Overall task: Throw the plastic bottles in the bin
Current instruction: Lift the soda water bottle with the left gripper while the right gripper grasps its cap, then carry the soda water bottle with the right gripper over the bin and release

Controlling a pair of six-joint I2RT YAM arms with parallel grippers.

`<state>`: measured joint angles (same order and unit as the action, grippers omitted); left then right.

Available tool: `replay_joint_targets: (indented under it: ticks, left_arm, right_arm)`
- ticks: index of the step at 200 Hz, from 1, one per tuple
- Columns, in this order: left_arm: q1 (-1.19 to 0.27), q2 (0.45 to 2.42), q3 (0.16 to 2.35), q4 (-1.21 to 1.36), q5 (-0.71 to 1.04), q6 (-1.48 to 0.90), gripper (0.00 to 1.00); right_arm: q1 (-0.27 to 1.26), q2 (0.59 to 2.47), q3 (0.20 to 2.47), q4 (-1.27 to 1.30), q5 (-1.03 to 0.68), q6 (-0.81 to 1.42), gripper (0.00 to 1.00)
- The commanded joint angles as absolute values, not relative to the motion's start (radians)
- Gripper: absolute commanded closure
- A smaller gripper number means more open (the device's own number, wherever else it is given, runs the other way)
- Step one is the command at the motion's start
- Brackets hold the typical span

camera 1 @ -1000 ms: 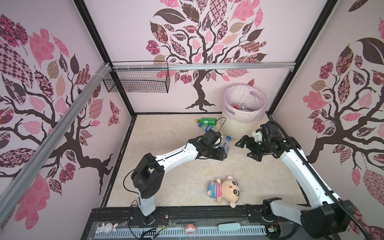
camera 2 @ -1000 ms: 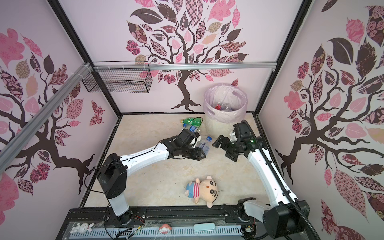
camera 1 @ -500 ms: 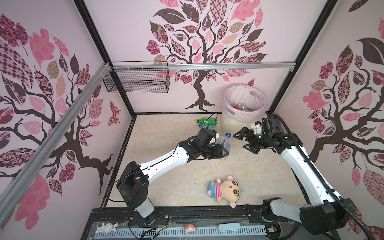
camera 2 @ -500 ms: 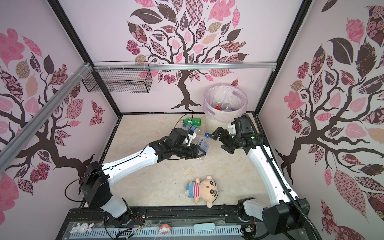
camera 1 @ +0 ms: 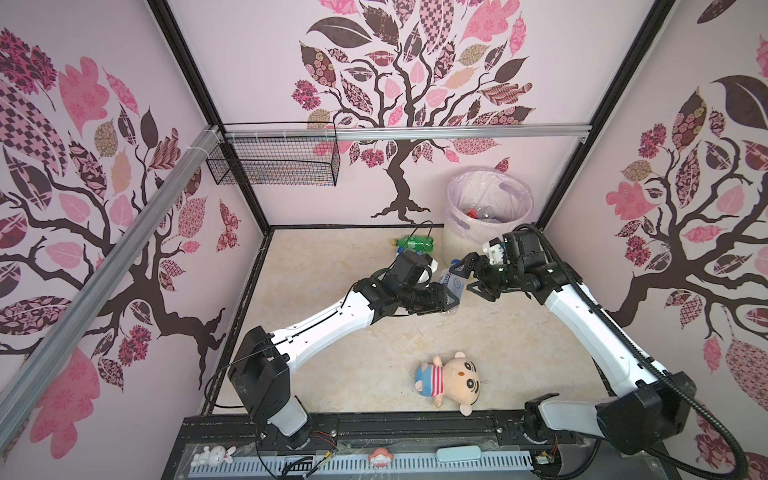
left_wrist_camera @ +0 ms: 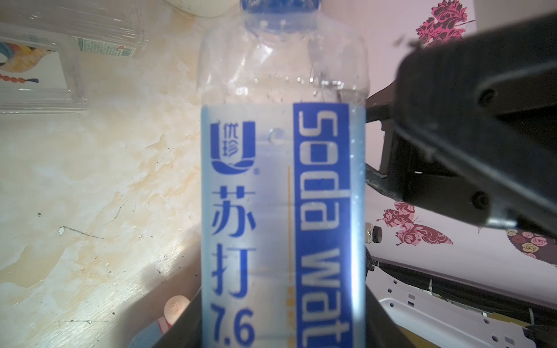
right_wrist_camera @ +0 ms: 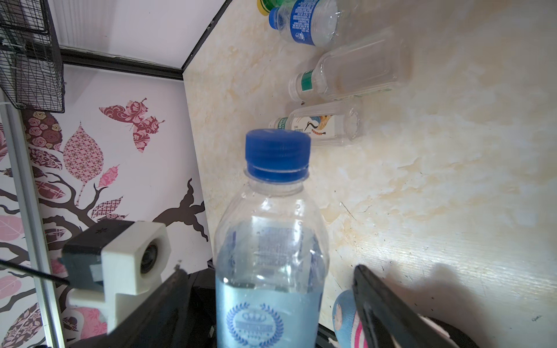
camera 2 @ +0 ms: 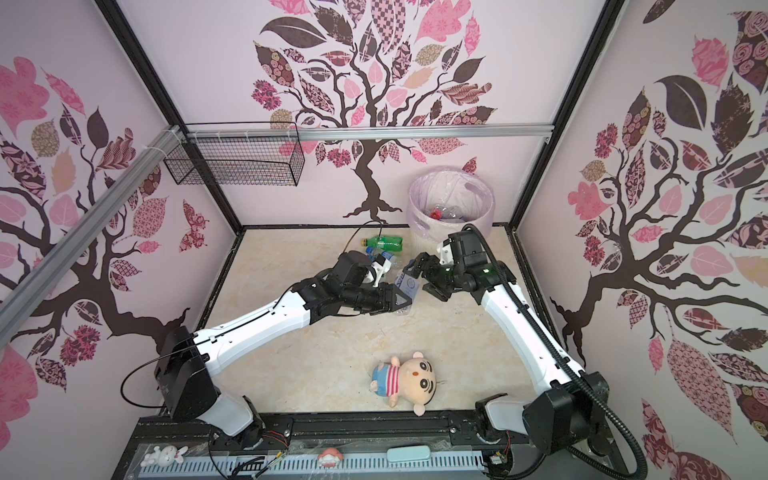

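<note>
We held a clear, smooth plastic bottle with ribbed blue cap (right_wrist_camera: 271,256) near the round ribbed cream bin (camera 1: 457,243).
Our left claw (camera 1: 452,296) gripped its glossy blue-labelled body; our right claw (camera 1: 471,279) stood open around the cap end, fingers (right_wrist_camera: 388,313) not pressing. The bin carried a thin pink bag (camera 1: 519,195).

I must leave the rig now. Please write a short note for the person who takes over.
Left gripper: shut on the soda bottle.
Right gripper: open, jaws either side of that bottle, with gaps.
Bin: at the back wall, some bottles inside.
Left to do: probably pass this bottle over and drop it in, then the green bottle and three clear bottles on the floor.
</note>
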<state>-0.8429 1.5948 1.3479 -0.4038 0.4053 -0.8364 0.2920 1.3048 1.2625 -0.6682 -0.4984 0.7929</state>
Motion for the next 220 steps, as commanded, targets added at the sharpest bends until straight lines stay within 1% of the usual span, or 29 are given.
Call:
replay_joint_targets:
  ticks: [1, 57, 92, 110, 146, 166, 181, 200, 220]
  left_arm:
    - [-0.838, 1.585, 1.409, -0.409, 0.405, -0.838, 0.48]
    - [-0.838, 1.624, 1.485, -0.458, 0.4, -0.808, 0.47]
    - [-0.83, 1.628, 1.499, -0.483, 0.396, -0.798, 0.45]
    - [-0.821, 1.618, 1.489, -0.491, 0.393, -0.798, 0.44]
    - [-0.804, 1.591, 1.476, -0.525, 0.392, -0.787, 0.35]
    - [-0.795, 1.573, 1.475, -0.548, 0.389, -0.772, 0.33]
    - [-0.788, 1.557, 1.477, -0.573, 0.383, -0.758, 0.26]
    - [-0.777, 1.529, 1.476, -0.598, 0.368, -0.749, 0.21]
    - [-0.762, 1.5, 1.486, -0.619, 0.357, -0.745, 0.13]
  right_arm:
    - [0.304, 1.345, 1.273, -0.666, -0.514, 0.805, 0.16]
    - [0.331, 1.4, 1.305, -0.67, -0.513, 0.787, 0.27]
    - [0.333, 1.406, 1.323, -0.671, -0.498, 0.782, 0.39]
    - [0.333, 1.408, 1.33, -0.671, -0.497, 0.782, 0.42]
    - [0.333, 1.407, 1.357, -0.684, -0.474, 0.768, 0.48]
    - [0.333, 1.413, 1.393, -0.707, -0.443, 0.744, 0.49]
    - [0.333, 1.416, 1.422, -0.722, -0.417, 0.729, 0.49]
    - [0.331, 1.425, 1.467, -0.728, -0.388, 0.712, 0.49]
    - [0.326, 1.459, 1.556, -0.762, -0.356, 0.68, 0.49]
